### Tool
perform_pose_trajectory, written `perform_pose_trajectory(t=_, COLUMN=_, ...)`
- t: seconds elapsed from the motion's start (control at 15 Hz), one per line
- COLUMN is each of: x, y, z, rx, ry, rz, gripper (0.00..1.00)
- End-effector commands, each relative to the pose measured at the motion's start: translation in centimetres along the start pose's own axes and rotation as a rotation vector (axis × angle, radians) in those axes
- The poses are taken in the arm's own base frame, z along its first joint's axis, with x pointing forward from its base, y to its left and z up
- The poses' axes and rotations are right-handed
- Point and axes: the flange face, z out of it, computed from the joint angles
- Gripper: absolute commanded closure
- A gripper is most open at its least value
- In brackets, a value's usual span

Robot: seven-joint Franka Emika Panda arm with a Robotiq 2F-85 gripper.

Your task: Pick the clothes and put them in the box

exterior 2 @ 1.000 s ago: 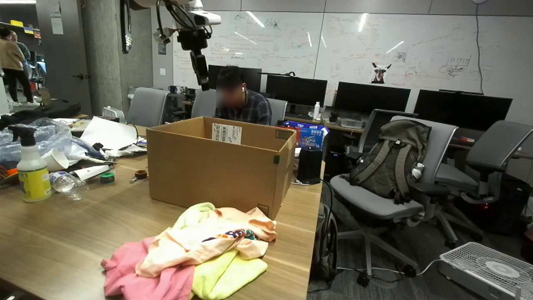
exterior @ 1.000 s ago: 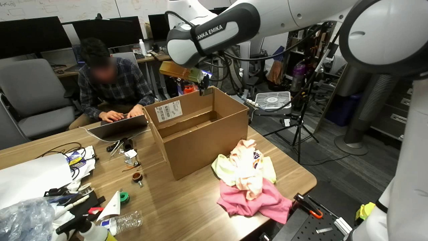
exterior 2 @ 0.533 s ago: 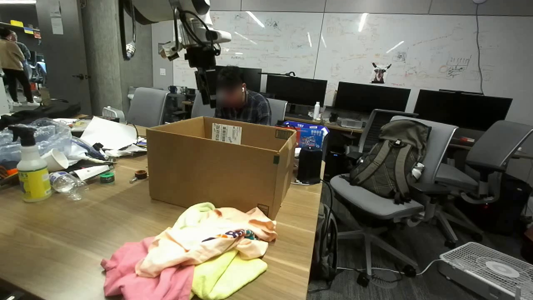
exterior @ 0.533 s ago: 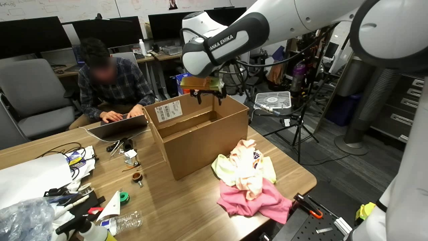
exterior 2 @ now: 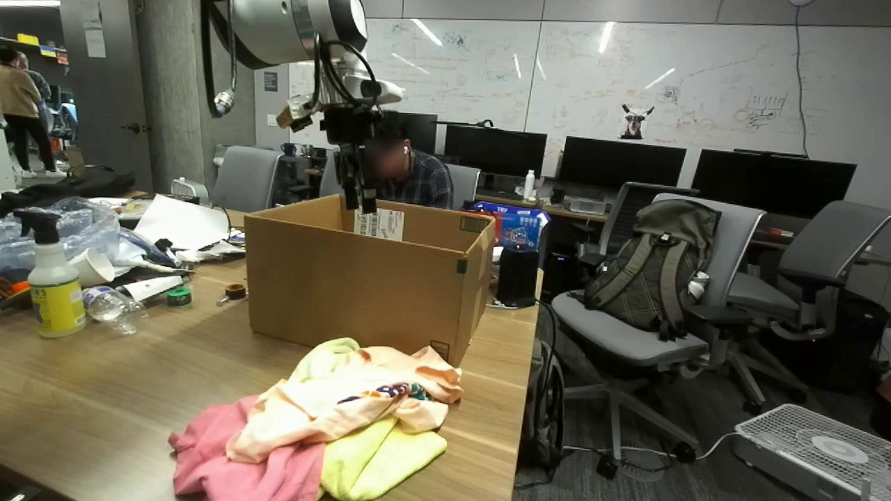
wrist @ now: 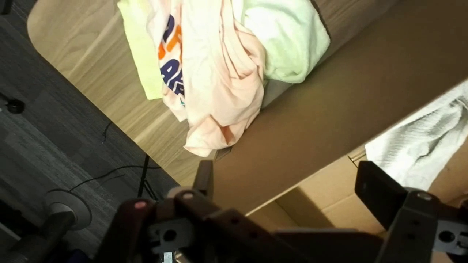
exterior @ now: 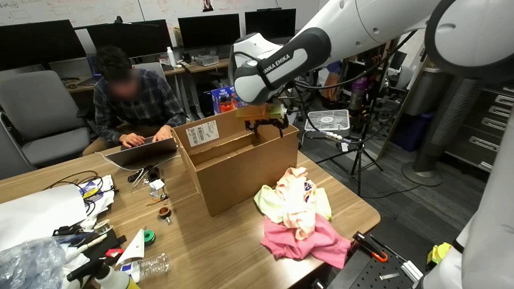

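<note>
Your gripper hangs above the box, its fingers well apart and nothing held between them. The clothes you are after lie heaped on the table just outside the box, by one of its long walls: a peach shirt on top, with a yellow cloth and a pink cloth partly under it. What your coming move turns on is that long wall, for the gripper is over the box and the heap is outside it and lower. You would do best, I judge, to travel out past the rim first and only then come down (the tips look higher than the rim, but by how much is hard to say). In the wrist view the shirt's length slants away from the box, one end near its corner, and the spread of the gripper runs roughly across that length, so little turning of the wrist should be called for. A grey-white cloth lies inside the box, so I'd take this heap as the part left to do.
</note>
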Motion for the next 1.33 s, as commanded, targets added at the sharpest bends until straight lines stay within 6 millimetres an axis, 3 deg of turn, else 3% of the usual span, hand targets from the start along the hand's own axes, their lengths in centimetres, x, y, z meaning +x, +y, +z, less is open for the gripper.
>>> perform_pose_trajectory(t=0.0, x=-0.9, y=2.1, z=0.7, rx=-0.006, ry=-0.034, rz=-0.074, gripper=0.00)
perform_pose_trajectory(t=0.73, x=-2.2, y=4.2, z=7.6, rx=0.075, ry=-0.055, rz=-0.546, gripper=0.00)
perform_pose_trajectory(t=1.27, x=-0.3, y=5.0, z=11.2, rx=0.073, ry=-0.056, rz=-0.591, gripper=0.00)
